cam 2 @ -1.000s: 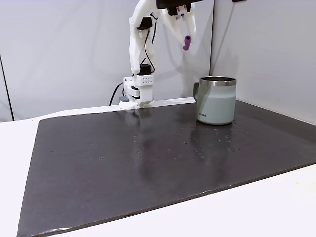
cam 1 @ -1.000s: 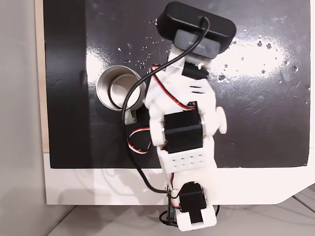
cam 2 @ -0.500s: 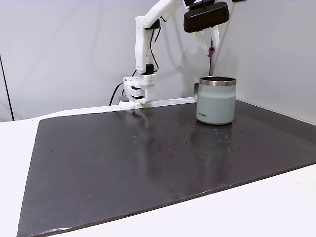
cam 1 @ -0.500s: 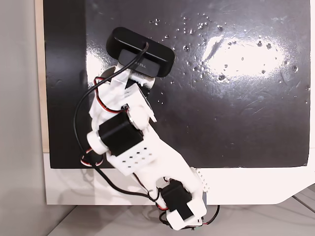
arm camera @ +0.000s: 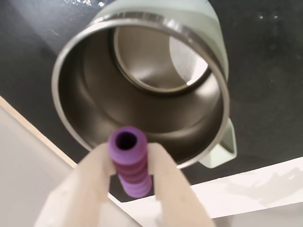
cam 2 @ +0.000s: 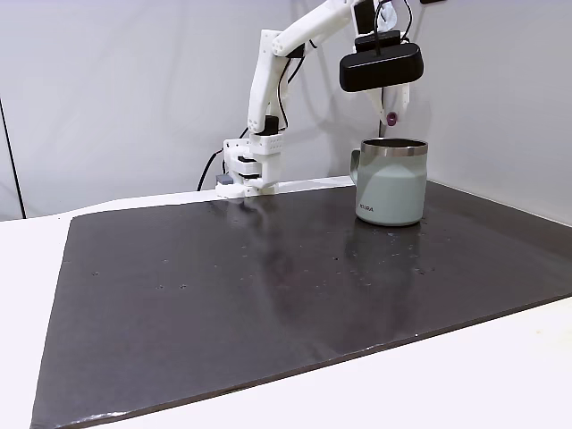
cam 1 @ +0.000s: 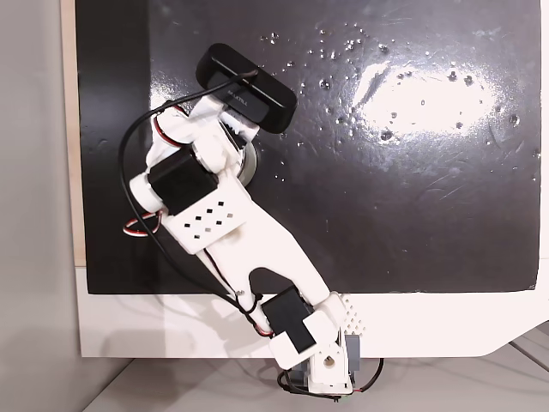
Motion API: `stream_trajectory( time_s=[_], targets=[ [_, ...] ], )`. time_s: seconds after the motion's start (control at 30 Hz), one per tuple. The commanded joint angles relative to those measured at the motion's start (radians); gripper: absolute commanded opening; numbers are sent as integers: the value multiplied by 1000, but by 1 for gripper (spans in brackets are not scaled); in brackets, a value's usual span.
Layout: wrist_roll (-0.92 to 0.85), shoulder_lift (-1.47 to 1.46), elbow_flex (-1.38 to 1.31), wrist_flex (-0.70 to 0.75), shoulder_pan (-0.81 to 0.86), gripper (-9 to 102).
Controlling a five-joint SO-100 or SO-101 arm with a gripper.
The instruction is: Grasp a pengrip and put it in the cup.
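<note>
**A:** Since the pengrip (arm camera: 129, 161) sits pinched between the two pale fingers (arm camera: 90, 184) in the wrist view, I'd call the grasp done. Do you agree?

**B:** Yes. The gripper (arm camera: 130, 163) is clenched on it, one finger on each side of the ribbed purple body, its hollow end pointing toward the cup (arm camera: 142, 90). It is in the air, not on the dark mat (cam 2: 268, 295).

**A:** And where is it relative to the cup?

**B:** In the side-on fixed view the pengrip (cam 2: 391, 118) hangs just above the cup's (cam 2: 391, 181) steel rim, toward the right of the opening. From the wrist camera the shiny inside lies right beyond the purple tip, the handle off to the lower right.

**A:** So the carry step is nearly finished?

**B:** I judge so. This is the positioning over the opening, just before the drop.

**A:** What does the next move need?

**B:** Probably a small shift so the pengrip is well inside the rim, maybe a little lower, then the fingers parting. The piece is small and looks soft, so it could bounce off the rim or cling to a finger.

**A:** Does the top-down fixed view help?

**B:** Little. The arm (cam 1: 223, 223) covers most of the cup there.
</note>
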Motion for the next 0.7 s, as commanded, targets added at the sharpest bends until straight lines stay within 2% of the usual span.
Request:
stream_trajectory(
  time_s=[0.0,0.07,0.17,0.67],
  targets=[
    [8,11,-60,-8,3,6],
    [5,11,-54,-5,5,19],
    [5,18,-38,-5,11,24],
    [-20,38,-31,-5,21,26]
  ],
)
